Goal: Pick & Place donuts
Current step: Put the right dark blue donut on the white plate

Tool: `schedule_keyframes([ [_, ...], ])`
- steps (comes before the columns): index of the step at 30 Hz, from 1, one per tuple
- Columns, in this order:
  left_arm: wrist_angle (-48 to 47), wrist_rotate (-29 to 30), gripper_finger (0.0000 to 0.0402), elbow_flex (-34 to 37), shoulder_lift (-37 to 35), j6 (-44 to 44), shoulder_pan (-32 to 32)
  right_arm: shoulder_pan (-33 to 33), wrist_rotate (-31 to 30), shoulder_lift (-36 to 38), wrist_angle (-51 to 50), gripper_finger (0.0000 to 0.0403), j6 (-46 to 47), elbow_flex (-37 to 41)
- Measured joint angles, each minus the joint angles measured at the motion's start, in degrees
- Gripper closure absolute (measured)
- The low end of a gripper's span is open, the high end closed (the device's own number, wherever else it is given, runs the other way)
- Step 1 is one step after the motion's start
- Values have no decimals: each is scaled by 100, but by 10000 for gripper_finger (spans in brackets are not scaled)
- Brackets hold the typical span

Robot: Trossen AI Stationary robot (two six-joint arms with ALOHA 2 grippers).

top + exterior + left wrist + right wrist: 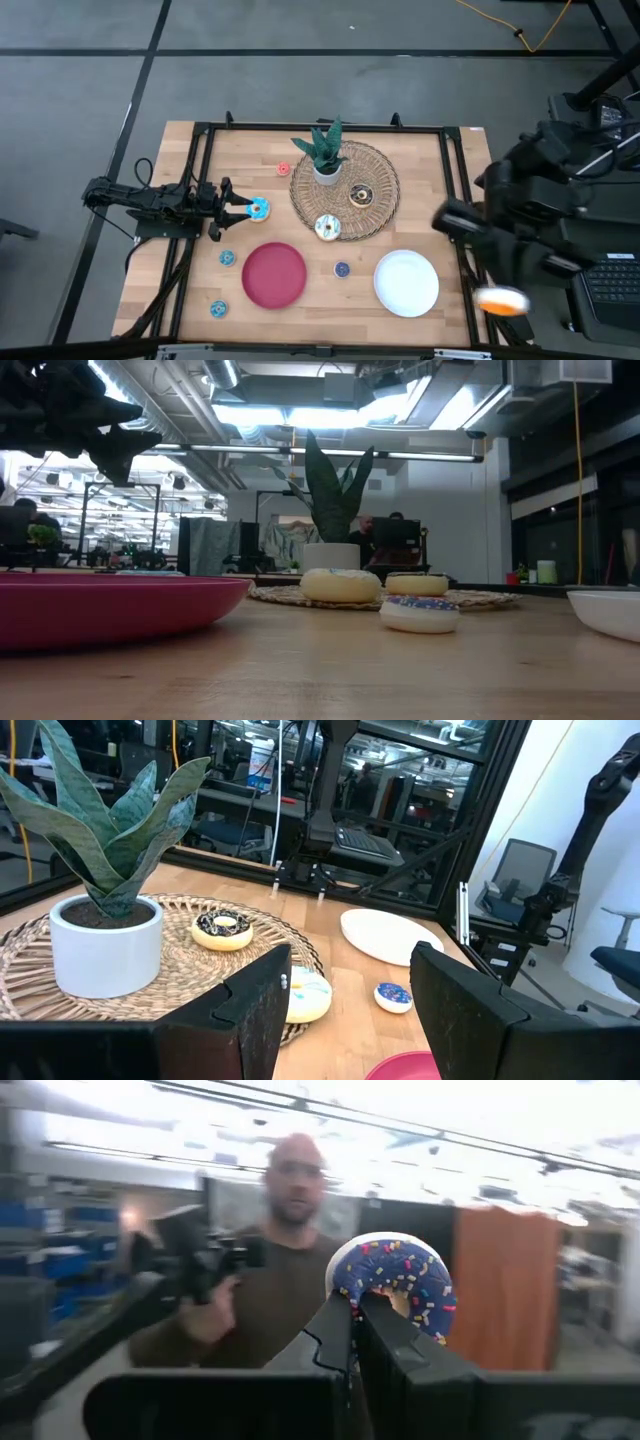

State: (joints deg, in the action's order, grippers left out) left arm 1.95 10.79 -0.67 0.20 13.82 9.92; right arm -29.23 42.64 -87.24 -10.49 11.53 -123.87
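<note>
Transport underway: right pincer [355,1315] clamped on a blue sprinkled donut [392,1280] off the counter's right edge needs a plate; left pincer [232,208] hovers empty above the counter, fingers apart.

arms: matte black, jointed | left gripper [236,209]: two broad flat black fingers | black cables on left arm

plant pot [327,172] (and donut [361,195]) on woven mat [385,180]

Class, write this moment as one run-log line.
left gripper: part open, empty, above the table | right gripper: shut on purple donut, held aloft
</note>
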Motion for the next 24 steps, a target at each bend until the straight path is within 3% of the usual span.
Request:
schedule_keyframes([
  [3, -1, 0, 203, 0, 0, 0, -1, -103, 349, 2, 269, 386, -8, 2],
  [6, 1, 0, 203, 0, -2, 0, 2, -154, 319, 2, 574, 386, -106, 1],
  [15, -1, 0, 203, 0, -1, 0, 2, -205, -534, 2, 1748, 386, -898, 2],
  [19, -2, 0, 203, 0, -1, 0, 0, -205, -1308, 11, 2024, 386, -1464, 1],
  [24, -2, 0, 203, 0, 0, 0, 2, -203, -2787, 80, 2065, 386, -2281, 2],
])
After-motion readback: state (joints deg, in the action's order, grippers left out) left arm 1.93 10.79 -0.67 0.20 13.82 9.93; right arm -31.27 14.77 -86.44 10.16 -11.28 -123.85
